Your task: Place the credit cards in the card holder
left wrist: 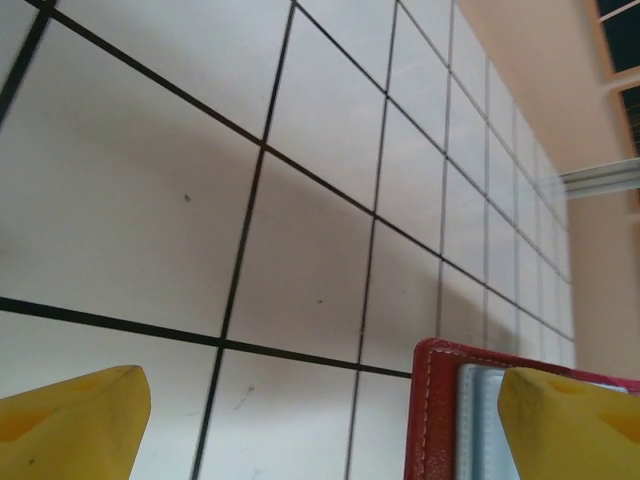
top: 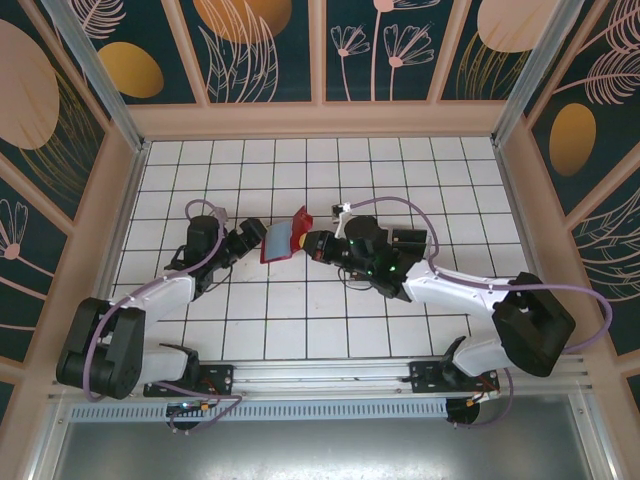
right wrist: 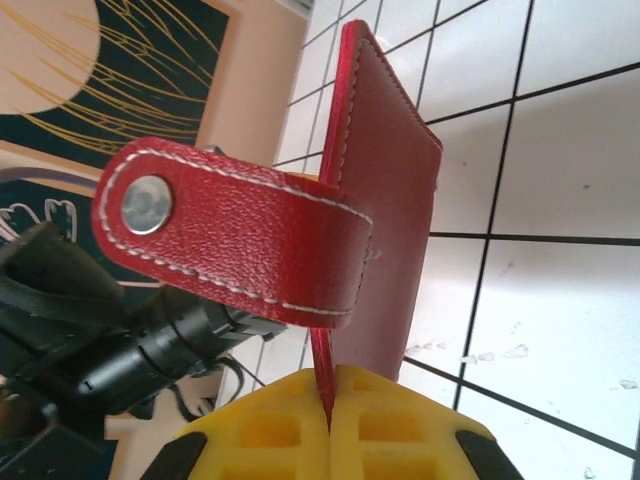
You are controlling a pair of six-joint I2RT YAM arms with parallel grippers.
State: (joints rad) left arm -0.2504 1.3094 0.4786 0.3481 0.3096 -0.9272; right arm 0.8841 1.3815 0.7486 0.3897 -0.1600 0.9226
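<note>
The red holder (top: 283, 240) is in the middle of the table (top: 300, 170), between the two claws. It is not lying flat. It is held up on its side and tips a little. I cannot tell if it touches the table.

The right claw (top: 312, 243) has it. From the right wrist, the two yellow fingers (right wrist: 400, 420) are pressed tight together, and the thin edge of the holder (right wrist: 385, 200) is pinched between them. The holder sticks up and away from this claw (right wrist: 328, 400). Its strap (right wrist: 250, 250) hangs open across the front, with a round silver snap (right wrist: 147, 204) at the end.

The left claw (top: 258, 238) is on the other side of the holder, very near it. Its fingers stand wide apart and hold nothing. From the left wrist, one yellow finger (left wrist: 75, 425) sits in each bottom corner, with white tiles between them. A corner of the holder (left wrist: 440, 410) peeks up beside the finger on the right of that view. It has white stitches and a pale grey-blue part (left wrist: 480, 420) inside. I cannot tell if that part is a pocket or a card, or if the finger touches the holder.
</note>
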